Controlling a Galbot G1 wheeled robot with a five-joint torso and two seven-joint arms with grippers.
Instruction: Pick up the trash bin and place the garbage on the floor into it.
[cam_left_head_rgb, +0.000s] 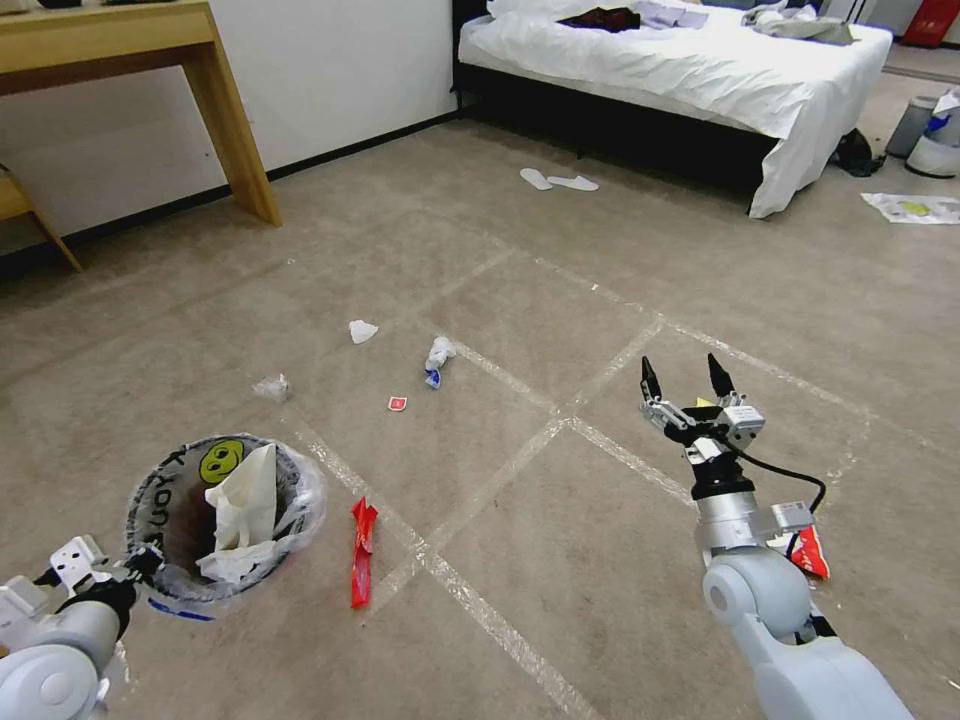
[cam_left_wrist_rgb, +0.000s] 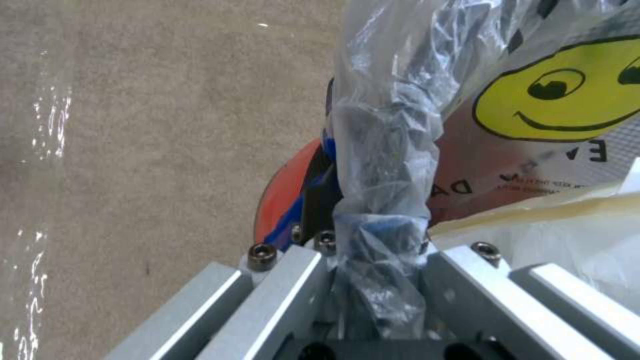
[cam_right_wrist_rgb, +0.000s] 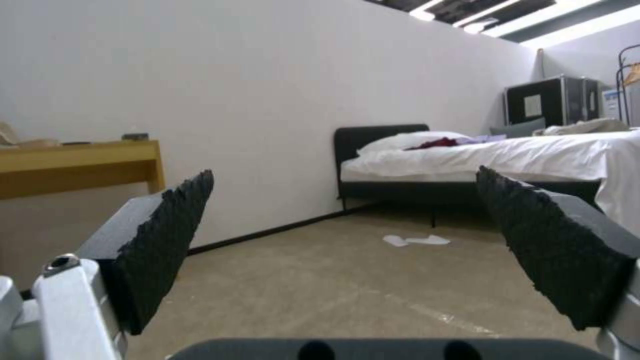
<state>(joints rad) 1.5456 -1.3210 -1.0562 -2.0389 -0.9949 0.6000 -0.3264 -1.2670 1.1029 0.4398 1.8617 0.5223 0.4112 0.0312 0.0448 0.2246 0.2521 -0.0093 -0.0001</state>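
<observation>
Much open ground: the floor (cam_left_head_rgb: 600, 260), beige carpet crossed by shiny tape strips, runs clear from the robot to the bed (cam_left_head_rgb: 700, 70) and the wooden table leg (cam_left_head_rgb: 235, 130).
Trash bin: the trash bin (cam_left_head_rgb: 225, 520) sits low on the robot's left, its rim pinched by the left gripper (cam_left_head_rgb: 140, 565), fingers clamped over black rim and crinkled clear liner (cam_left_wrist_rgb: 387, 165); white paper sticks up inside.
Right gripper: the right gripper (cam_left_head_rgb: 685, 380) hovers to the right of the tape crossing, fingers spread wide, nothing between them.
Garbage: a long red wrapper (cam_left_head_rgb: 362, 550) lies just beside the bin; farther out, a white tissue (cam_left_head_rgb: 362, 331), a white-and-blue crumpled piece (cam_left_head_rgb: 438, 358), a small red scrap (cam_left_head_rgb: 397, 403) and a clear crumpled bit (cam_left_head_rgb: 272, 387), all well apart.
Partly hidden: another red wrapper (cam_left_head_rgb: 810, 552) is half covered by the right arm.
</observation>
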